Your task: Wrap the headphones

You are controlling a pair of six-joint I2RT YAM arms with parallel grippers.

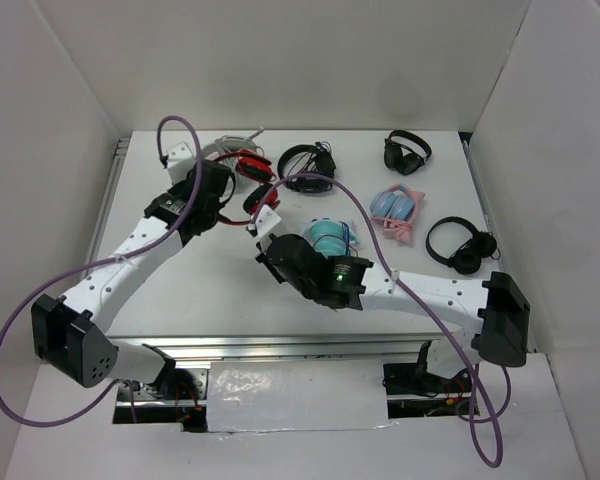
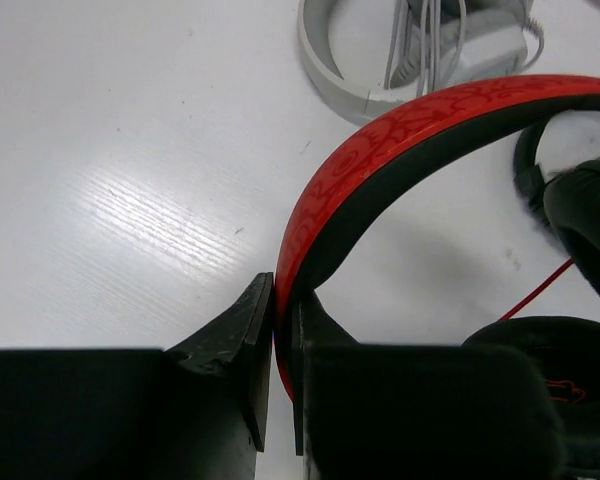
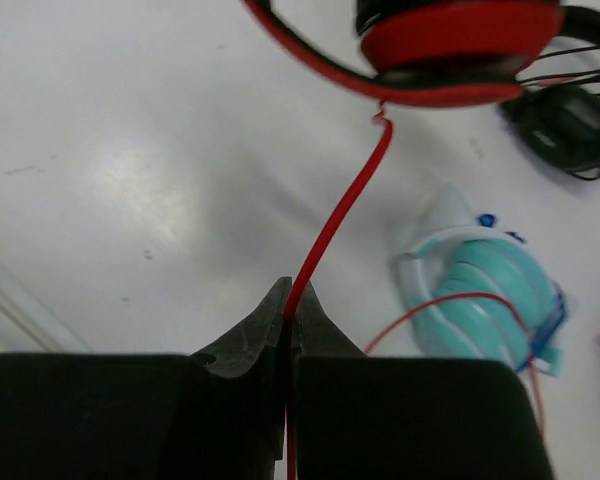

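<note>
left jaws pinch headband [image 2: 380,135], right jaws cable [image 3: 340,215]

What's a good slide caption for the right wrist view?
Right gripper shut on the red cable running up to the headphones.

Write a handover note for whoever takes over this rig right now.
Left tool: shut on the headband of the red headphones.
Right tool: shut on the red cable, which runs straight up to an earcup.
Done: both grasps are made.
Left to do: the cable is not yet wound round the headphones. A loose stretch seems to lie across the teal headphones.
</note>
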